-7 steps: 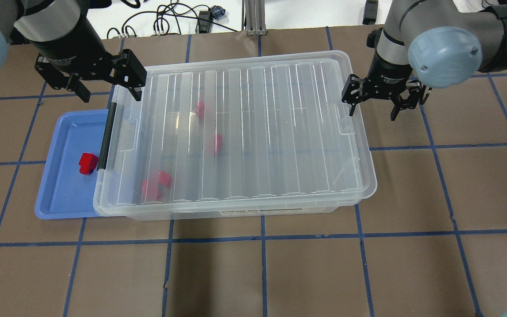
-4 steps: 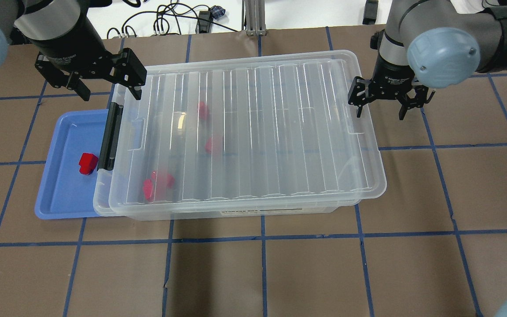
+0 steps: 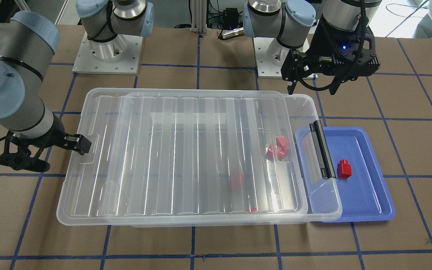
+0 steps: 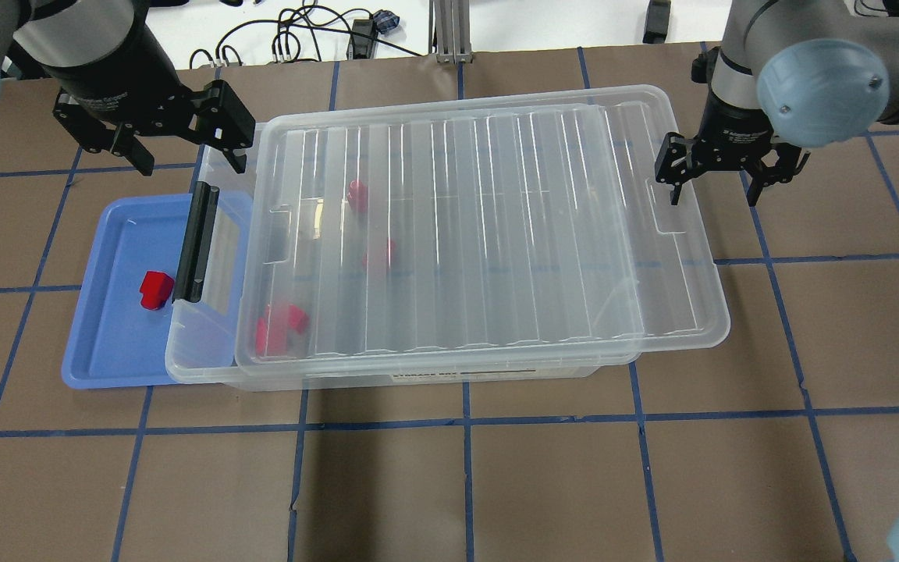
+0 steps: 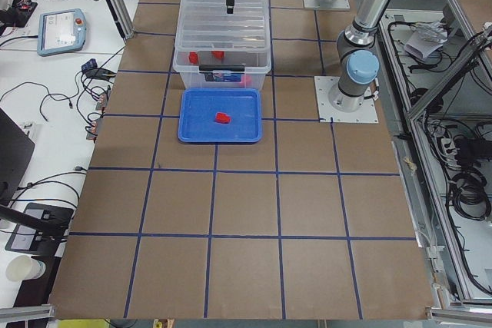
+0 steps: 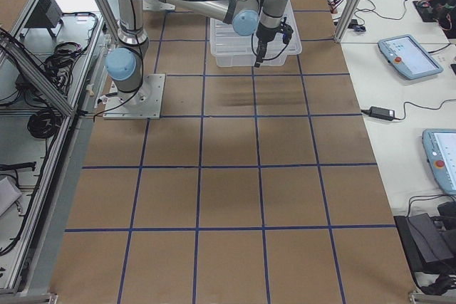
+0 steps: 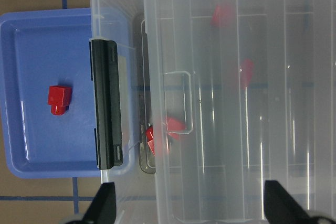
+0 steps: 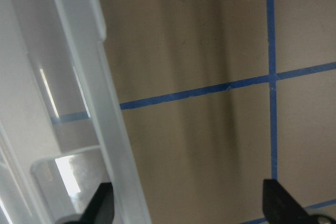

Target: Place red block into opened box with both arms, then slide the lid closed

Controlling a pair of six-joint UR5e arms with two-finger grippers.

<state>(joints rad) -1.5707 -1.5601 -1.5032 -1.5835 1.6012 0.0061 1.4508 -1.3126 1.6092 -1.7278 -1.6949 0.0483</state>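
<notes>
Found the small bright red plastic block (image 4: 156,289) lying in the shallow blue plastic tray (image 4: 106,343), just beside the black bar (image 4: 196,242) on the short end of the large clear plastic box (image 4: 356,380), and outside that box. Saw the ribbed translucent lid (image 4: 496,234) resting on the box, offset toward the robot's right, overhanging that end and leaving a strip by the bar uncovered. Made out more red blocks (image 4: 282,328) through the lid. Noted the left gripper (image 4: 192,166) spread wide above the box's far corner near the bar, holding nothing. Noted the right gripper (image 4: 715,191) likewise spread, one finger by the lid's notched end, the other beyond the rim over the table (image 4: 808,328); could not tell whether it touched the lid. Spotted a strip label (image 4: 457,375) on the box's near wall and white lettering (image 4: 110,101) on the gripper bodies, all too small to read.
</notes>
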